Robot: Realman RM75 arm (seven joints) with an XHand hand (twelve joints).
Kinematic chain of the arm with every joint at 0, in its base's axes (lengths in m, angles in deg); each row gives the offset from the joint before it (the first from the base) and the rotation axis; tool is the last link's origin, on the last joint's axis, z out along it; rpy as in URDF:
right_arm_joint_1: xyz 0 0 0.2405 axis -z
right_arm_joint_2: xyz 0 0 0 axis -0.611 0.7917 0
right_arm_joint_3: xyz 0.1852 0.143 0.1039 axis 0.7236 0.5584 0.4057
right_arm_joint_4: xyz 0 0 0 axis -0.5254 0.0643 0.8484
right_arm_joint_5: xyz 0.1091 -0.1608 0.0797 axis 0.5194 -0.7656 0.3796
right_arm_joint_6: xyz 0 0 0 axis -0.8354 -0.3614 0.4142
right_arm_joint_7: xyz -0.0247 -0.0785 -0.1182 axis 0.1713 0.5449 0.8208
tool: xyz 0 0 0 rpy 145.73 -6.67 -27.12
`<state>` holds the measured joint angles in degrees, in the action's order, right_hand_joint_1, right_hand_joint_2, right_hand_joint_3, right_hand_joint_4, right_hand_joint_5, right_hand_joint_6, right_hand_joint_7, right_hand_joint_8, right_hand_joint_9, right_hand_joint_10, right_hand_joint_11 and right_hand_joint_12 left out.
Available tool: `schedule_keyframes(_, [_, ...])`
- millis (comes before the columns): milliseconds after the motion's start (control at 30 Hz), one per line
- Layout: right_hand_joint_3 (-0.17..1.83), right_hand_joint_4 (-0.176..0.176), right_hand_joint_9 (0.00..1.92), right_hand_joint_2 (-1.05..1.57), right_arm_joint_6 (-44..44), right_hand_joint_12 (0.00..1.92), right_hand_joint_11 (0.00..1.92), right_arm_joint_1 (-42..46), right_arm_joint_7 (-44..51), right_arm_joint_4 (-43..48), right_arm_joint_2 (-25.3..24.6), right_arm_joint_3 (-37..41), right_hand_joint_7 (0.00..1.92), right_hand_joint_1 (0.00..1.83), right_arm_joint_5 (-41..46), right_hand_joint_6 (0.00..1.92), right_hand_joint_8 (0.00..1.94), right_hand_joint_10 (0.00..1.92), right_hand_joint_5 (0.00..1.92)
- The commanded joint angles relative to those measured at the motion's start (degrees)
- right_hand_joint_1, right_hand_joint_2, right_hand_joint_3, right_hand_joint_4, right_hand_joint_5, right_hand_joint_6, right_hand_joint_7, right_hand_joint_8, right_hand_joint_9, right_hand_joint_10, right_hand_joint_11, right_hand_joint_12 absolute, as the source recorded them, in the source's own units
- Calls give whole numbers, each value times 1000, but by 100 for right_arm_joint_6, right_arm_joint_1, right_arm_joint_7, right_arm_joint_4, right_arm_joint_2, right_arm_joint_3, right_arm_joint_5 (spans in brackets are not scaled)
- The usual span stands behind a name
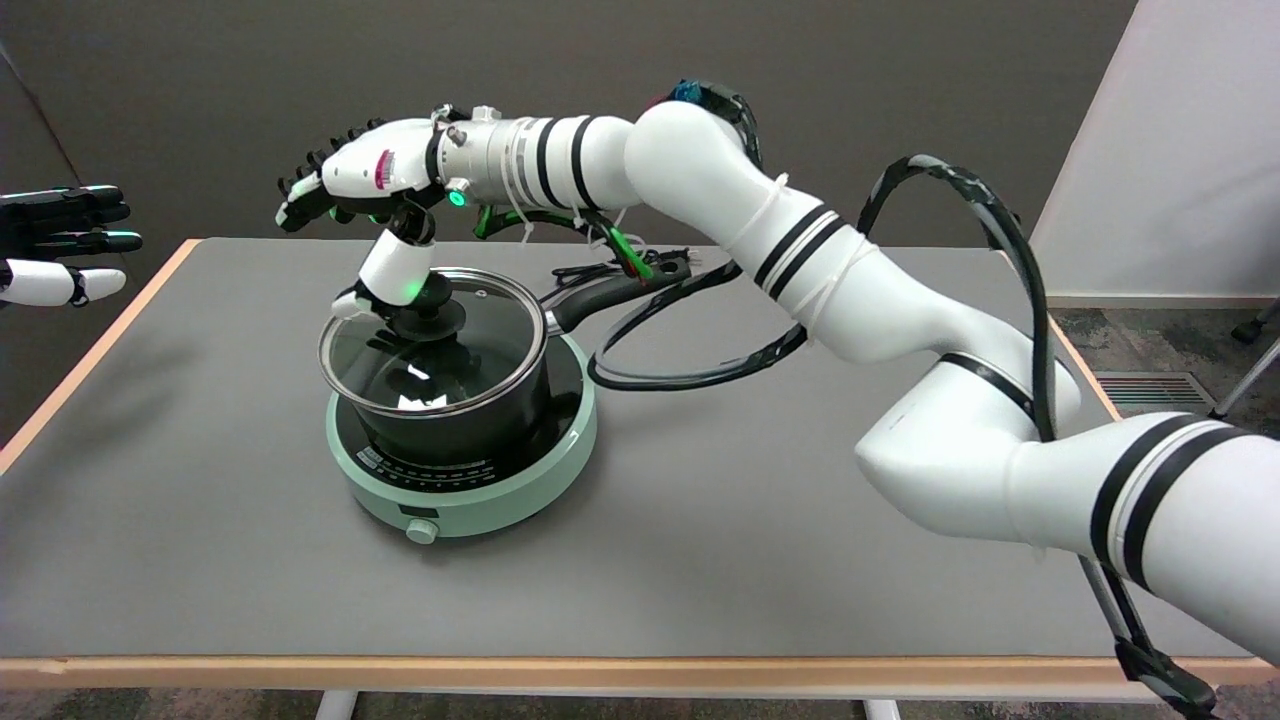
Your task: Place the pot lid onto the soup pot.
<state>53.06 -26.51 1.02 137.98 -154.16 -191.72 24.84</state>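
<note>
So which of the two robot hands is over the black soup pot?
The right hand, on the white arm from the lower right, above the glass pot lid. The other hand hangs at the left edge, off the table.

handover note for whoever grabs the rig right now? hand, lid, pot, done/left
Right hand: over the pot, fingers mostly spread, thumb down against the lid knob; a real grip cannot be told.
Pot lid: glass, sits level on the soup pot, rim on rim.
Soup pot: on the green cooker, handle pointing back right.
Done: lid looks seated.
Left: probably just clear the hand upward and confirm the lid stays.
</note>
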Motion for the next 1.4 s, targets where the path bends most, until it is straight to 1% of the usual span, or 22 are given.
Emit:
schedule_keyframes(33, [821, 0, 460, 550, 43, 1005, 469, 171, -75, 256, 10, -152, 309, 531, -312, 163, 168, 262, 292])
schedule_keyframes(433, [826, 4, 460, 547, 88, 1005, 469, 132, -75, 166, 10, -212, 306, 542, -312, 162, 167, 261, 290])
schedule_keyframes(800, [929, 10, 470, 526, 98, 984, 476, 140, -75, 129, 28, -240, 308, 770, -312, 159, 163, 265, 297])
schedule_keyframes(1133, [980, 15, 483, 531, 168, 966, 483, 132, -75, 130, 58, -332, 323, 886, -280, 156, 156, 280, 311])
schedule_keyframes(1233, [1013, 18, 467, 550, 168, 940, 494, 140, -75, 137, 66, -332, 327, 861, -280, 163, 157, 324, 311])
schedule_keyframes(1400, [1027, 19, 478, 583, 168, 948, 496, 140, -75, 137, 66, -332, 337, 929, -270, 158, 151, 325, 320])
